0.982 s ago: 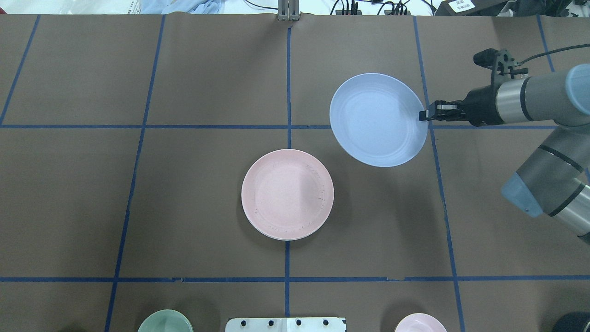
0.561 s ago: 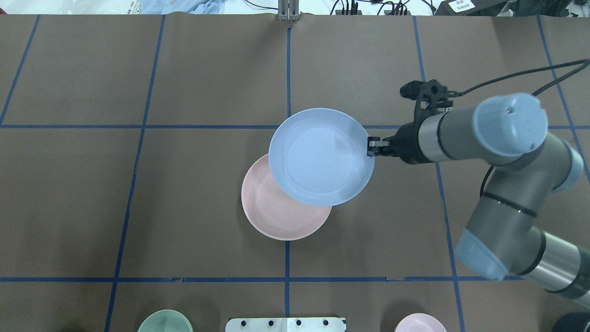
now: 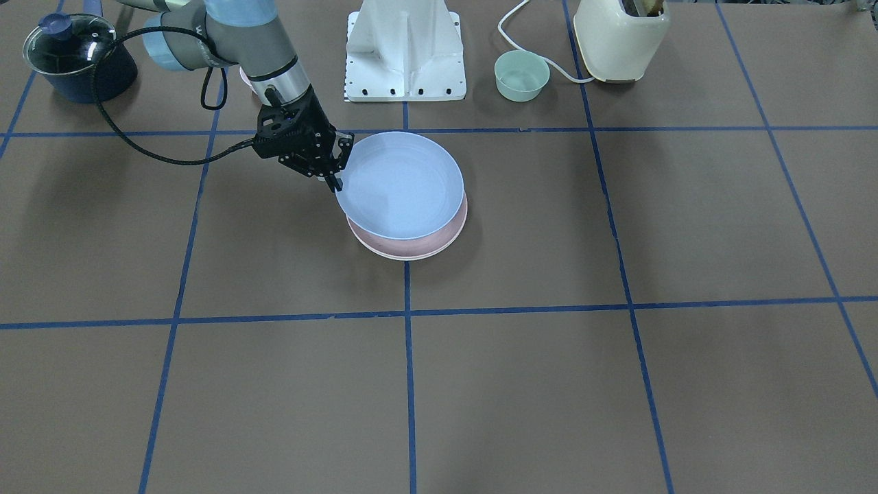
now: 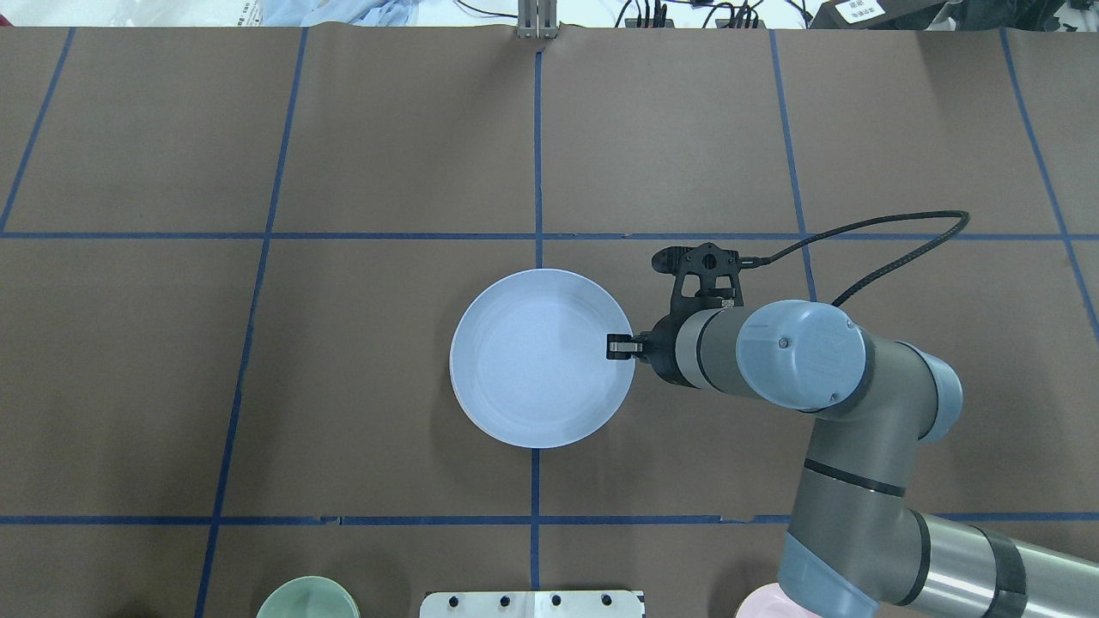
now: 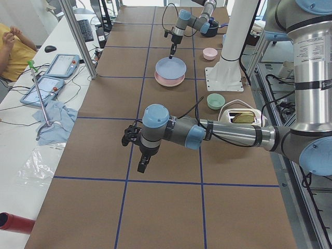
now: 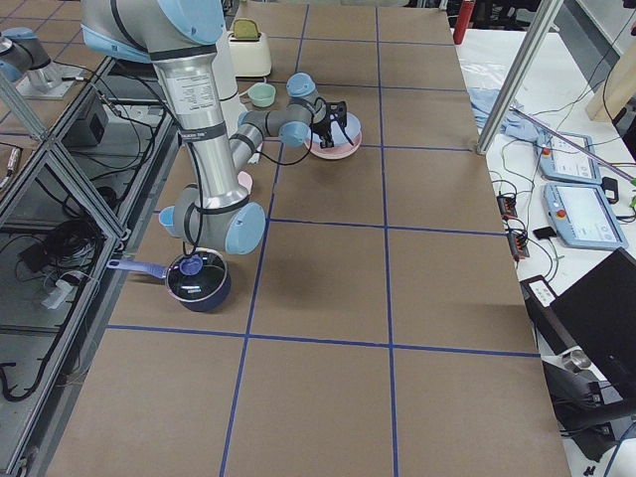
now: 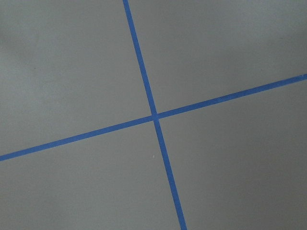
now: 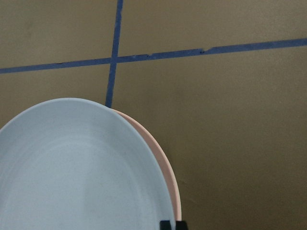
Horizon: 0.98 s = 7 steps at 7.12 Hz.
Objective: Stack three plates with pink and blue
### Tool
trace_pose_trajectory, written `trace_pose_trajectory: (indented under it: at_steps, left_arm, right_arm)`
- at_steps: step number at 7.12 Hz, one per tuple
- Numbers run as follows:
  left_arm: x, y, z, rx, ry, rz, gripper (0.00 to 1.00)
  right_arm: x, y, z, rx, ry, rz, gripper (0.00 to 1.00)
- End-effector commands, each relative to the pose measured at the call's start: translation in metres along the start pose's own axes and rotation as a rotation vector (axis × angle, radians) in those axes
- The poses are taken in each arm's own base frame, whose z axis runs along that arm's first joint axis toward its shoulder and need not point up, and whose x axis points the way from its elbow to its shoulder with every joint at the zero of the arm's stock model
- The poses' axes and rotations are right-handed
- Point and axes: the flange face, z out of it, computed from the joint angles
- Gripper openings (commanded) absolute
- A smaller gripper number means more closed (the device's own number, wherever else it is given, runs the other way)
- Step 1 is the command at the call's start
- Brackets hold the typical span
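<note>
My right gripper (image 4: 620,347) is shut on the right rim of the light blue plate (image 4: 537,360) and holds it right over the pale pink plate (image 3: 439,240) at the table's middle. From overhead the blue plate hides the pink one. In the front view (image 3: 401,185) it sits a little offset, and I cannot tell whether they touch. The pink plate's thin rim (image 3: 405,258) shows under the blue plate. The right wrist view shows the blue plate (image 8: 72,172) over the pink rim (image 8: 165,167). My left gripper (image 5: 142,165) shows only in the left side view; it is empty, but I cannot tell whether it is open or closed.
A small green bowl (image 3: 521,75), a cream toaster (image 3: 621,34) and the white robot base (image 3: 405,48) stand at the robot's edge. A dark lidded pot (image 3: 79,55) sits near the right arm. A small pink bowl (image 5: 209,53) is beside the base.
My right gripper has carried the blue plate from the far right toward the middle and down, from partly overlapping the pink plate to covering it.
</note>
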Motion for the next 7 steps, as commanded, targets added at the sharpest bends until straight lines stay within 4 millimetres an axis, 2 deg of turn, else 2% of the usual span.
trace_pose_trajectory:
  at_steps: [1, 2, 3, 4, 5, 6, 7]
  left_arm:
    - [-0.002, 0.008, 0.002, -0.006, 0.001, -0.006, 1.0]
    - [-0.003, 0.015, 0.004, -0.012, 0.001, -0.011, 1.0]
    - [-0.003, 0.016, 0.004, -0.013, 0.001, -0.012, 1.0]
    - [-0.005, 0.017, 0.006, -0.017, 0.001, -0.013, 1.0]
    - [-0.008, 0.019, 0.009, -0.027, 0.001, -0.023, 1.0]
    - [-0.01, 0.029, 0.016, -0.05, 0.026, -0.051, 1.0]
    - [-0.004, 0.044, 0.021, -0.081, 0.145, -0.095, 1.0]
  right_arm:
    - [-0.006, 0.001, 0.014, 0.014, 0.017, -0.003, 0.99]
    - [-0.01, -0.003, 0.015, 0.02, 0.019, -0.009, 1.0]
    - [-0.011, -0.021, 0.006, 0.031, 0.021, -0.004, 1.0]
    - [-0.007, -0.058, -0.012, -0.004, 0.068, 0.004, 1.0]
    - [0.012, -0.093, -0.039, -0.05, 0.099, -0.045, 1.0]
    - [0.045, -0.124, -0.06, -0.079, 0.128, -0.087, 1.0]
    - [0.095, -0.149, -0.076, -0.121, 0.153, -0.144, 1.0]
